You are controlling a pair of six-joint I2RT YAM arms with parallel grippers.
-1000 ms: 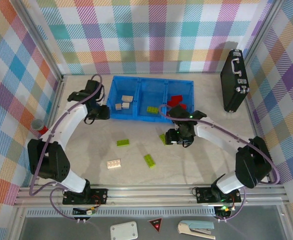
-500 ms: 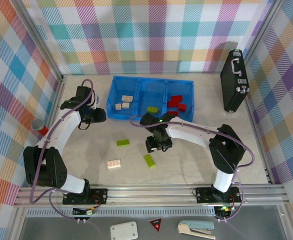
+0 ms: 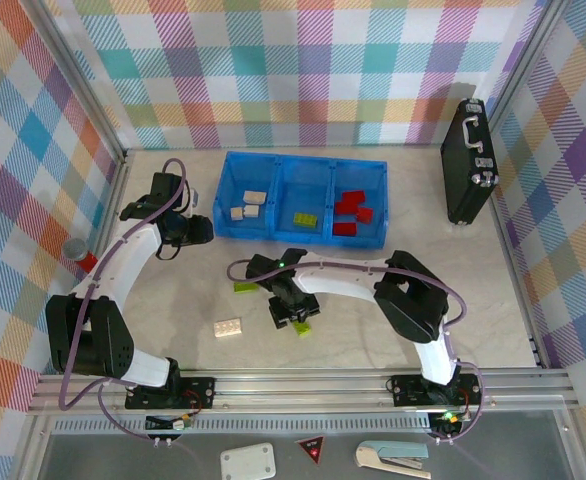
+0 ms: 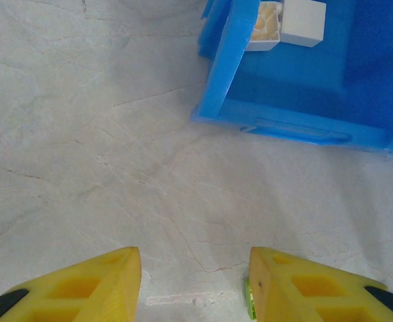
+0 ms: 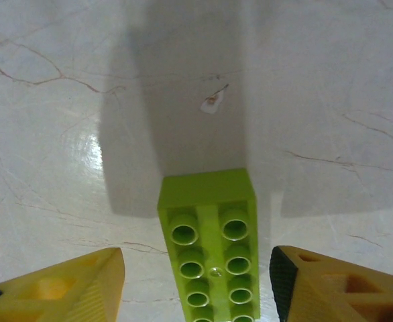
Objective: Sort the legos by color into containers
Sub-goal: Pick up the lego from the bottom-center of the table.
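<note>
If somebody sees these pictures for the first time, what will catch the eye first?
First, the bright plaid walls around the table. Next, the long blue tray at the far side, holding sorted legos: cream in the left compartment, green in the middle, red in the right. Nearer the front, the right gripper stands open astride a green lego lying on the table.

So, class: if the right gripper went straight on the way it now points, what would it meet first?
The right gripper points down at the lime green brick lying studs-up on the table between its open jaws, so it would likely meet that first; depth is unclear.
</note>
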